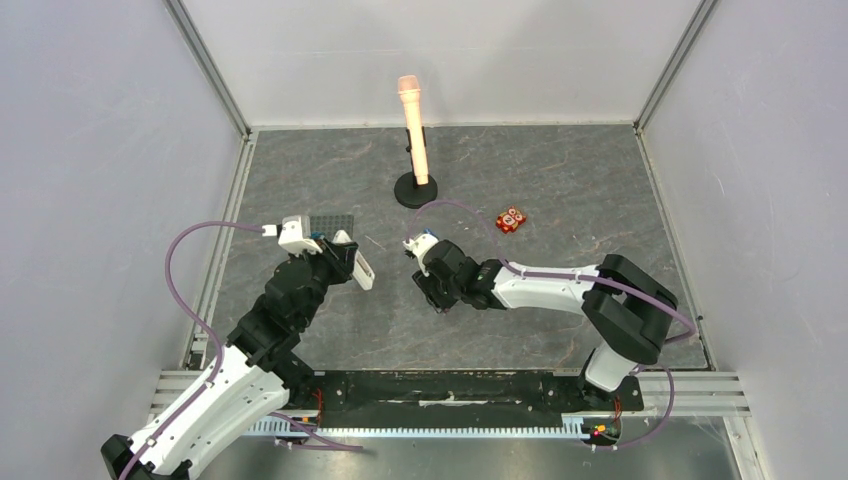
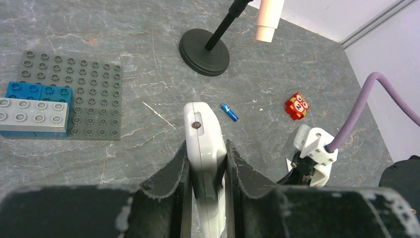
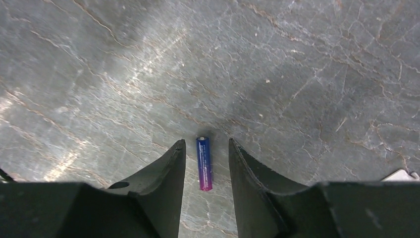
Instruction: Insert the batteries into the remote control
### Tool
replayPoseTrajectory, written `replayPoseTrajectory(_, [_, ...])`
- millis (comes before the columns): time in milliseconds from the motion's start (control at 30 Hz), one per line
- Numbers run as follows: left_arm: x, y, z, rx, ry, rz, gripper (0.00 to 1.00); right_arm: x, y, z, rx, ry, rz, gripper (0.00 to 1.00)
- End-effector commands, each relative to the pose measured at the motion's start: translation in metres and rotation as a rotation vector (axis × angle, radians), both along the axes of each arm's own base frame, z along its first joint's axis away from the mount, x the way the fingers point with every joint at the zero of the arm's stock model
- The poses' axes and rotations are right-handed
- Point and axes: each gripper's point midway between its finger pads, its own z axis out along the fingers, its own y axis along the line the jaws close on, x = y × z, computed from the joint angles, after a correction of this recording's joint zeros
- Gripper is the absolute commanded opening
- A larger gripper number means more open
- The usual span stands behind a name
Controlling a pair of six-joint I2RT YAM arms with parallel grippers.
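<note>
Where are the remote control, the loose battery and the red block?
remote control (image 2: 202,144), left wrist view, white casing just below the screw.
battery (image 3: 203,163), right wrist view, middle of its barrel.
red block (image 2: 296,106), left wrist view, its printed face.

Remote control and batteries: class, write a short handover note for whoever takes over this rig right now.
Left gripper: shut on the slim white plastic remote control, held edge-on.
Right gripper: open, fingers straddling a tiny blue cylindrical battery lying on the grey table.
Left wrist view shows a blue cell beyond the remote; possibly the same one.
Done: remote in hand.
Left: grip that battery, load the cells; compartment not visible.
</note>
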Motion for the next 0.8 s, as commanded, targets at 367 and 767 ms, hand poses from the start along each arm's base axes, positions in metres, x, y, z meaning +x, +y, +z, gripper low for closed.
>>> replayPoseTrajectory(367, [0.002, 0.008, 0.019, -0.013, -0.056, 0.033, 0.02, -0.006, 0.000, -0.017, -0.100, 0.020, 0.041, 0.21])
replayPoseTrajectory(767, [-0.001, -0.014, 0.016, -0.059, -0.025, -0.062, 0.02, 0.009, 0.002, 0.021, -0.008, -0.069, -0.051, 0.01])
